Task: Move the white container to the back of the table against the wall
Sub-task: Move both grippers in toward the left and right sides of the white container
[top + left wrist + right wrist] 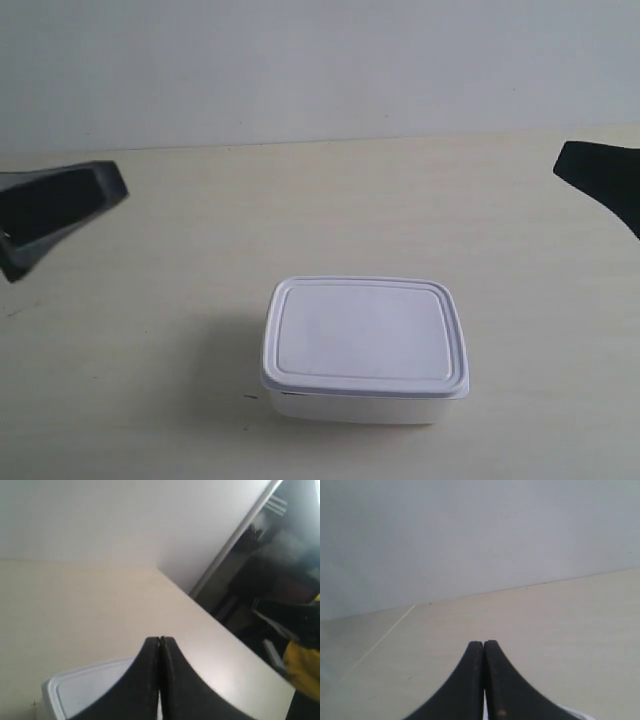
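The white container (pixel 365 345), lid on, sits on the table (pixel 300 210) toward the front, well away from the wall (pixel 300 70). In the exterior view a dark gripper (pixel 105 185) pokes in at the left and another (pixel 575 165) at the right, both apart from the box. My left gripper (pixel 160 639) is shut with nothing in it, high above the table, off to the left of the container (pixel 85 690). Nothing sits in my right gripper (pixel 483 642) either; it is shut, with a sliver of the container (pixel 577 715) just beside its fingers.
The table's side edge (pixel 225 630) drops off to a dark cluttered area (pixel 280 580) in the left wrist view. A thin pale line (pixel 380 640) crosses the tabletop in the right wrist view. The wall meets the table along the back (pixel 400 137).
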Controlling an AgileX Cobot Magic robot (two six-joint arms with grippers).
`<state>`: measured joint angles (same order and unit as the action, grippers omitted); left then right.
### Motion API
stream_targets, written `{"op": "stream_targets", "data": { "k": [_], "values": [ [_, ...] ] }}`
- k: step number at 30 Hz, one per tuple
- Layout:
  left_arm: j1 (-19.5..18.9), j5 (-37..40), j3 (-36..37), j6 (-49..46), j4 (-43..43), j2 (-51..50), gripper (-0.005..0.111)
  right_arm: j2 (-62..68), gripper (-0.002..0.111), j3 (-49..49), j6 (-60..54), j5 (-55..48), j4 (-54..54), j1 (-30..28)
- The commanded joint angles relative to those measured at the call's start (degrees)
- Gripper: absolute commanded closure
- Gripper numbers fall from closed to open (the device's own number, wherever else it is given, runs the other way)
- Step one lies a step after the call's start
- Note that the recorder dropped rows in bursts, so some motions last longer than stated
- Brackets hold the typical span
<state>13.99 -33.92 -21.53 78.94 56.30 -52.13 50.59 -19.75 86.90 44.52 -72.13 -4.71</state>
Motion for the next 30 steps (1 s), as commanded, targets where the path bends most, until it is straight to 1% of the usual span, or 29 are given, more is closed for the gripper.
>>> {"op": "stream_targets", "data": {
  "k": [1,3,5,7,8,9,10,11,12,13,14,15,16,18,19,22,24,30],
  "values": [
    [11.98,11.82,-2.02,-6.19,-3.01,-4.16,0.107,0.22,0.108,-0.38,3.05,-0.87,-5.28,0.08],
    [16.29,15.58,-2.42,-8.28,-4.77,-5.41,0.107,0.22,0.108,-0.38,4.44,-0.07,-6.73,1.34],
    [20.08,18.65,-2.82,-10.96,-7.04,-6.71,0.107,0.22,0.108,-0.38,4.33,-0.88,-6.88,4.83],
    [22.55,20.99,-3.11,-13.40,-10.29,-8.37,0.107,0.60,0.108,-0.61,4.21,-4.34,-7.17,8.75],
    [23.53,21.52,-3.35,-14.33,-11.27,-9.46,0.107,1.19,0.108,-0.65,4.21,-7.43,-7.46,11.04],
    [24.99,21.52,-3.43,-14.66,-11.92,-11.87,0.107,2.47,0.108,-0.65,4.35,-11.19,-7.46,15.09],
    [25.82,21.52,-3.43,-14.84,-11.92,-13.34,0.107,3.30,0.108,-0.65,4.35,-12.50,-7.60,17.25],
    [27.27,21.79,-3.43,-14.97,-11.92,-16.01,0.107,4.82,0.108,-0.65,4.35,-13.83,-8.29,21.37],
    [28.09,22.10,-3.43,-15.10,-11.92,-17.47,0.107,5.55,0.108,-0.65,4.70,-14.45,-9.38,23.33],
    [29.71,23.08,-3.43,-15.58,-11.92,-20.09,0.107,6.77,0.108,-0.65,5.73,-16.60,-11.13,26.78],
    [30.54,23.53,-3.43,-15.58,-11.92,-21.23,0.107,7.18,0.108,-0.65,7.25,-18.69,-12.49,28.60],
    [31.88,24.81,-3.43,-15.58,-11.92,-22.88,0.107,7.81,0.108,-0.65,11.58,-22.87,-16.27,31.62],
    [32.44,25.30,-3.43,-15.58,-11.92,-24.08,0.107,8.38,0.108,-0.65,15.97,-24.82,-20.26,33.95],
    [32.91,25.29,-3.72,-15.58,-11.92,-25.84,0.107,9.55,0.108,-0.65,23.36,-25.16,-27.22,37.12],
    [32.91,25.29,-3.95,-15.58,-11.92,-26.47,0.107,10.15,0.108,-0.65,26.76,-25.25,-27.82,38.43],
    [32.91,24.91,-4.68,-15.58,-11.92,-29.71,0.107,13.60,0.108,-0.65,27.59,-26.16,-27.82,41.26],
    [32.91,23.96,-5.19,-15.58,-11.92,-32.06,0.107,16.88,0.108,-0.65,28.11,-30.41,-27.82,42.22],
    [32.91,23.28,-8.23,-15.58,-11.92,-36.35,0.107,24.12,0.108,-0.65,28.71,-34.62,-27.82,42.37]
  ]
}}
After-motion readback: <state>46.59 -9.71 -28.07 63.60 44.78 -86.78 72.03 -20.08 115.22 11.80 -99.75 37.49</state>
